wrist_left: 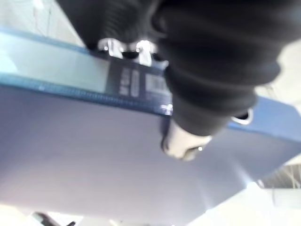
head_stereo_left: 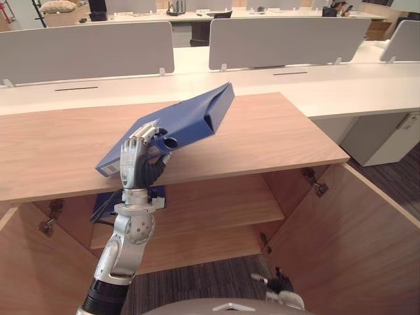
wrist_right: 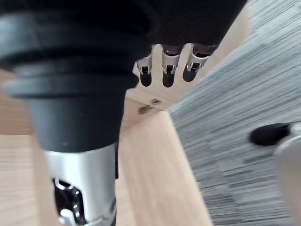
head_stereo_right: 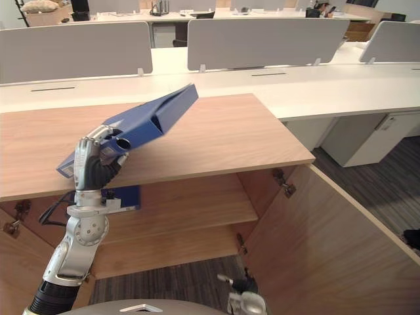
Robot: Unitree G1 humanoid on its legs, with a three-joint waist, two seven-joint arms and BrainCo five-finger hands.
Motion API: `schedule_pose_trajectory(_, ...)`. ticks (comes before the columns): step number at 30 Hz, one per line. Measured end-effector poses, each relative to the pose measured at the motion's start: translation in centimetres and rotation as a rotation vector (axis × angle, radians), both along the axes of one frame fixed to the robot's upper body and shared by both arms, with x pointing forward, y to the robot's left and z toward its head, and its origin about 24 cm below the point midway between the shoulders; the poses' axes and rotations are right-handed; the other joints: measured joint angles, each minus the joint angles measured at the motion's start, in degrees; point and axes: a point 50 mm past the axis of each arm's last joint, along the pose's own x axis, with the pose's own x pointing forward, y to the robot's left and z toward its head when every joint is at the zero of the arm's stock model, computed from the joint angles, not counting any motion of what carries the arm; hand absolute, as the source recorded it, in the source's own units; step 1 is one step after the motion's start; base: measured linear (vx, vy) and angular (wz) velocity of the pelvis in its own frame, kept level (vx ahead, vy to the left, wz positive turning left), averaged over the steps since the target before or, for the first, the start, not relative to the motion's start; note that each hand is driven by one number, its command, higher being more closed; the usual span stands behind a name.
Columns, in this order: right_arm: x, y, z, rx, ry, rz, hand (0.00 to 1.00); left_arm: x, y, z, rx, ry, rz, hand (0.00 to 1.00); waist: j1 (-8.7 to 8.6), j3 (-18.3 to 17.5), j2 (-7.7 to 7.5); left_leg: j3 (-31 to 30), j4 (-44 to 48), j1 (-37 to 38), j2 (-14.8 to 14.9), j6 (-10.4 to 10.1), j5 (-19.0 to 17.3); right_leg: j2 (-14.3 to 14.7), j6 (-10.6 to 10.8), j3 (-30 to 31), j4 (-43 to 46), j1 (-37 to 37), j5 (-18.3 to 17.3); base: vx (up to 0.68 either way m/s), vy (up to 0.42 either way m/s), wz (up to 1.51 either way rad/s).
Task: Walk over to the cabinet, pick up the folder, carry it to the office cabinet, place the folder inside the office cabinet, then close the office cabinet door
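Note:
My left hand (head_stereo_left: 138,161) is shut on the spine end of a blue ring-binder folder (head_stereo_left: 190,121). The folder tilts up and away over the wooden top (head_stereo_left: 262,138) of the low office cabinet, its far end raised off the wood. In the left wrist view the folder's blue cover (wrist_left: 94,165) spreads past my thumb (wrist_left: 183,141), with a label on the spine. The cabinet stands open below, its right door (head_stereo_left: 354,230) swung out toward me. My right hand (head_stereo_left: 282,285) hangs low by the floor, fingers (wrist_right: 163,70) relaxed and holding nothing.
A second blue folder (head_stereo_left: 108,203) lies on the cabinet's inner shelf (head_stereo_left: 216,210) at the left. Behind the cabinet runs a white desk (head_stereo_left: 354,92) with grey partition screens (head_stereo_left: 282,39). Grey carpet (wrist_right: 235,117) lies to the right.

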Motion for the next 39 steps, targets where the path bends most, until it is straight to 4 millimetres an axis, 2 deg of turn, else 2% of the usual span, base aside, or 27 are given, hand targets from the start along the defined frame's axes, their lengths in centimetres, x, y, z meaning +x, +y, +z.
schedule_pose_trajectory(4, 2.9, 1.2, 2.9, 0.004, -0.215, 0.030, 0.00, -0.8, -0.3, 1.8, -0.077, -0.092, -0.005, 1.00, -0.08, 0.02, -0.18, 0.40, -0.04, 0.00, 0.07, 0.01, -0.02, 0.10, -0.03, 0.69, 0.53, -0.53, 0.00, -0.01, -0.012, -0.06)
schedule_pose_trajectory(8, 4.3, 1.8, 5.4, 0.008, -0.372, 0.012, 0.00, -1.4, -0.3, 2.9, -0.133, -0.152, -0.011, 1.00, 0.05, 0.35, 0.19, 1.01, -0.06, -0.07, 0.07, 0.01, -0.03, 0.08, 0.01, 1.37, 1.32, -1.42, -0.07, -0.05, 0.001, -0.09)
schedule_pose_trajectory(12, 5.7, 2.0, 9.5, -0.009, -0.594, -0.012, 0.00, -2.2, -0.2, 4.1, -0.201, -0.224, -0.017, 1.00, -0.07, 0.87, 0.44, 1.48, -0.06, -0.17, 0.05, -0.23, -0.18, 0.05, -0.40, 1.85, 1.42, -2.04, -0.49, -0.04, 0.003, -0.06)
schedule_pose_trajectory(20, 6.3, 1.5, 17.5, -0.064, -0.995, -0.084, 0.00, -4.3, 0.4, 6.0, -0.298, -0.368, -0.021, 1.00, -0.42, 0.89, 0.42, 1.78, -0.01, -0.85, 0.07, 0.03, -0.09, 0.13, 0.23, 2.37, 0.99, -2.76, 0.07, 0.01, -0.001, -0.01)
schedule_pose_trajectory(28, 5.5, 1.3, 23.0, -0.108, -1.270, -0.123, 0.00, -5.1, 1.4, 6.0, -0.395, -0.382, -0.007, 1.00, -1.10, 0.93, 0.37, 3.10, 0.29, -1.08, 0.06, 0.31, -0.52, 0.17, 0.26, 3.72, 1.11, -3.63, 0.47, 0.01, -0.004, -0.08)
schedule_pose_trajectory(32, 5.8, 1.4, 25.4, -0.121, -1.400, -0.126, 0.00, -5.3, 1.3, 6.2, -0.454, -0.394, -0.069, 1.00, -1.36, 1.00, 0.26, 3.38, 0.27, -1.00, -0.04, 0.34, -0.56, 0.11, 0.32, 4.14, 1.41, -3.87, 0.50, -0.02, -0.002, -0.06)
schedule_pose_trajectory(39, 7.1, 2.2, 27.5, -0.138, -1.508, -0.045, 0.00, -5.4, 0.4, 6.3, -0.584, -0.373, -0.240, 1.00, -0.96, 1.03, 0.27, 3.15, -0.03, -1.12, -0.10, 0.45, -0.47, 0.06, 0.38, 3.97, 1.46, -3.89, 0.53, -0.01, -0.005, 0.00)
